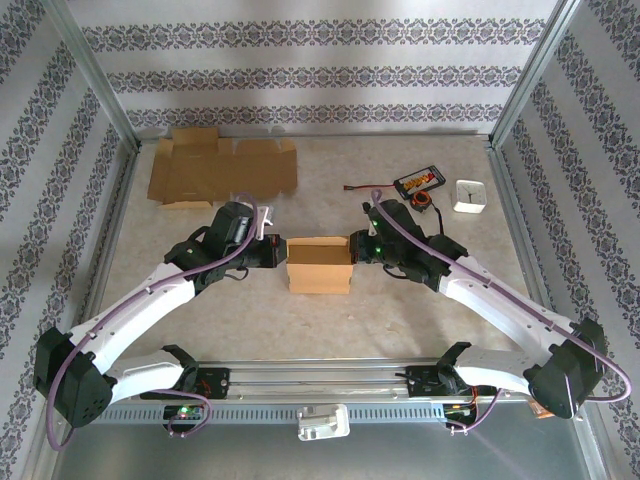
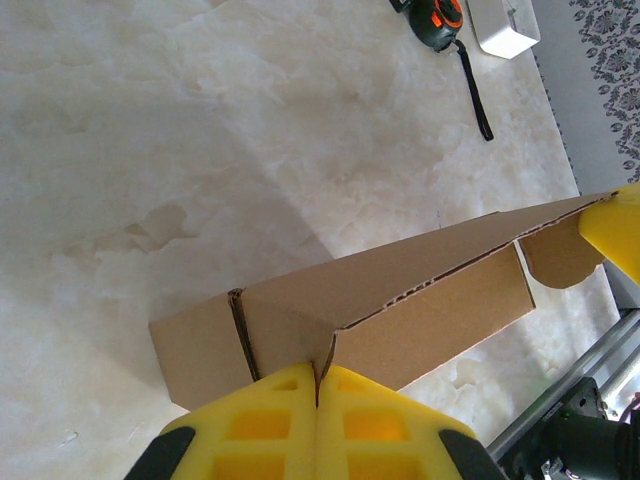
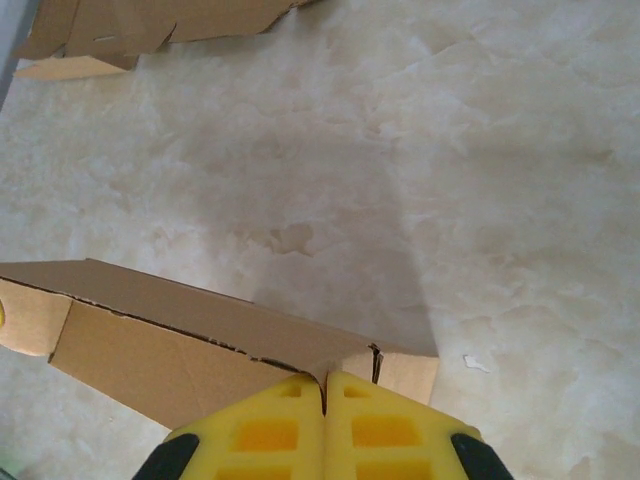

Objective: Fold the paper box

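Observation:
The paper box (image 1: 319, 263) is a brown cardboard box, partly folded, sitting mid-table between both arms. My left gripper (image 1: 281, 255) is at its left end. In the left wrist view the yellow fingers (image 2: 270, 420) are shut, with a corner of the paper box (image 2: 400, 300) pinched between their tips. My right gripper (image 1: 356, 248) holds the opposite end. In the right wrist view its fingers (image 3: 390, 425) are shut on the edge of the paper box (image 3: 180, 340). A yellow tip of the right gripper shows at the box's far end (image 2: 615, 225).
A flat unfolded cardboard sheet (image 1: 222, 168) lies at the back left. At the back right are a black device (image 1: 420, 182), an orange-and-black tape measure (image 1: 422, 203) and a small white box (image 1: 469, 195). A metal rail (image 1: 320, 380) runs along the near edge.

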### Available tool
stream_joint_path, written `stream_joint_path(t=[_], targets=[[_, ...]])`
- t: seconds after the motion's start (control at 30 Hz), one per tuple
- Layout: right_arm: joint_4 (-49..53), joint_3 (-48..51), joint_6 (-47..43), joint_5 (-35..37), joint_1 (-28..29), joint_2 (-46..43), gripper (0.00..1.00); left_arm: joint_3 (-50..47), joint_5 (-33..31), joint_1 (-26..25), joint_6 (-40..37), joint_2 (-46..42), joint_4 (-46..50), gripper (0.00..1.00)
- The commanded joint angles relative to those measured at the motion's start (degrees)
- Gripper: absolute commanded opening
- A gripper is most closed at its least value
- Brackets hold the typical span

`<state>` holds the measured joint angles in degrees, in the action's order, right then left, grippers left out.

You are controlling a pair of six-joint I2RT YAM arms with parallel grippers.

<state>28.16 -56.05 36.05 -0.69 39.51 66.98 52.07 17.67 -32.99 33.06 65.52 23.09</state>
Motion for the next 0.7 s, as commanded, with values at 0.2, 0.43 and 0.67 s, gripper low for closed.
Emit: stream_joint_path(t=[0.2,0.43,0.67], targets=[[-0.7,1.4,4.3,-1.4,-0.3,1.2,0.05,-1.1,-0.3,-1.7,-0.5,0.5,2.6,0.00],[-0.7,4.4,4.9,1.5,1.1,0.7,0.05,-1.3,0.0,-1.8,-0.5,0.3,2.5,0.00],[-0.8,6.4,6.3,2.0,2.4,0.2,0.04,-1.1,-0.3,-2.3,-0.2,0.3,2.7,0.00]])
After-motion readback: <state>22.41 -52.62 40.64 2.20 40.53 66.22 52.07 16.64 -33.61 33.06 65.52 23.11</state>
